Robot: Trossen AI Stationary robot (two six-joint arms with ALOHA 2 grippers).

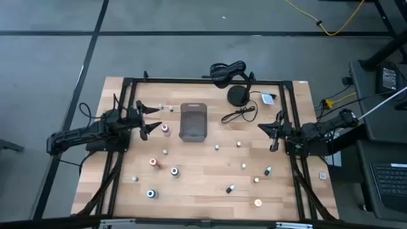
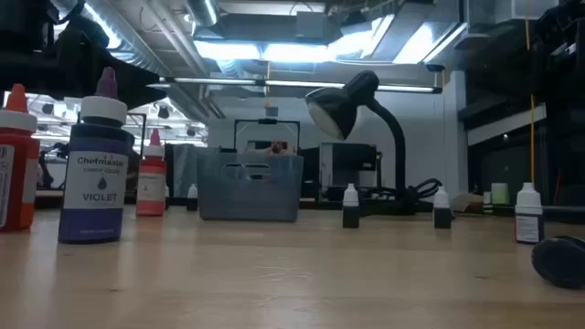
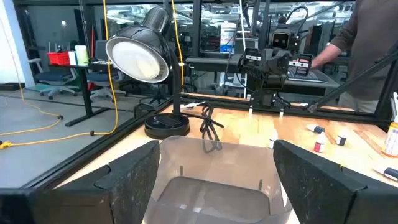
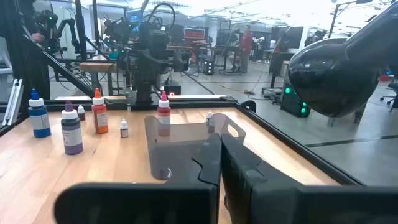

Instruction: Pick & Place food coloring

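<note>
Several tiny food coloring bottles stand scattered on the wooden table: a pink-capped one [image 1: 165, 129] beside the gray tray [image 1: 193, 121], a red one [image 1: 153, 162], a blue one [image 1: 151, 193], an orange one [image 1: 257, 203] and two lying on their sides [image 1: 229, 189]. My left gripper [image 1: 147, 119] is open at the table's left, level with the tray [image 3: 211, 186], which shows between its fingers without touching them. At the table's right my right gripper [image 1: 275, 130] is shut [image 4: 221, 155] and points toward the tray [image 4: 186, 146]. In the low view a violet bottle [image 2: 96, 164] stands nearest.
A black desk lamp [image 1: 236, 83] with a round base and a cable [image 1: 240, 113] stands behind the tray near the far edge. A black frame [image 1: 210, 81] runs around the table. A person [image 3: 367, 37] stands beyond the right side. Bare wood lies along the near edge.
</note>
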